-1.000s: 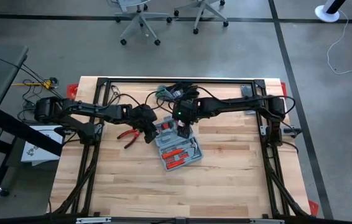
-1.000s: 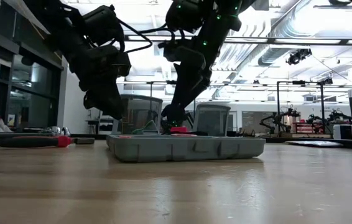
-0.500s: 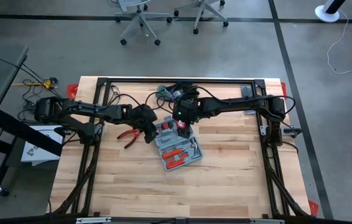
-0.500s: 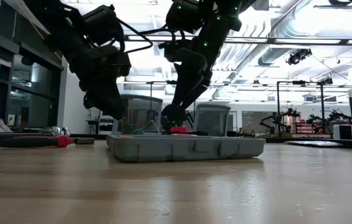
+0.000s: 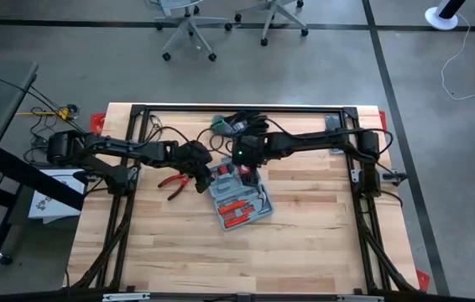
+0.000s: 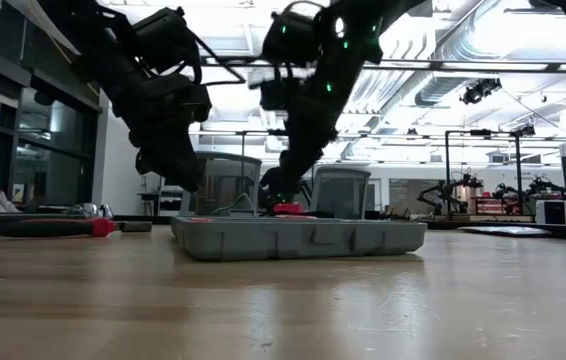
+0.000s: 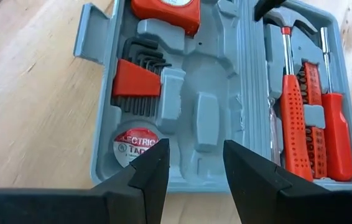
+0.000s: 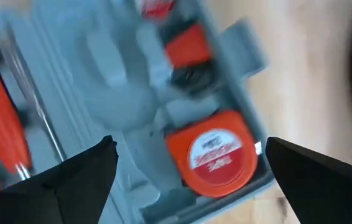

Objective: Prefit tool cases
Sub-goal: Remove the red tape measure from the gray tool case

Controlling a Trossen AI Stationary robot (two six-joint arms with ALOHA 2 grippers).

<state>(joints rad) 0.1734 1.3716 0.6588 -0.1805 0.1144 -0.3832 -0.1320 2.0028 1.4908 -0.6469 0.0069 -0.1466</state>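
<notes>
The grey-blue tool case (image 5: 242, 200) lies open on the table's middle, with orange-handled tools in its moulded recesses (image 7: 207, 118). My left gripper (image 7: 194, 167) stands open over the case's left end, beside a roll of tape (image 7: 132, 146), with nothing between its fingers. My right gripper (image 8: 188, 168) is wide open over the case's far end, pointing down. Its fingers stand on either side of the orange tape measure (image 8: 216, 152), which sits in its recess. In the high view the two grippers, left (image 5: 204, 180) and right (image 5: 244, 174), stand close together.
Red-handled pliers (image 5: 173, 180) lie on the table just left of the case, under my left arm. Black-and-green gloves (image 5: 233, 124) lie at the far edge. The near half of the wooden table (image 5: 246, 260) is bare. A black frame (image 5: 237, 109) borders the table.
My right gripper has sunk a little toward the case's far end, and its wrist has rolled. The case and its tools have not moved.
</notes>
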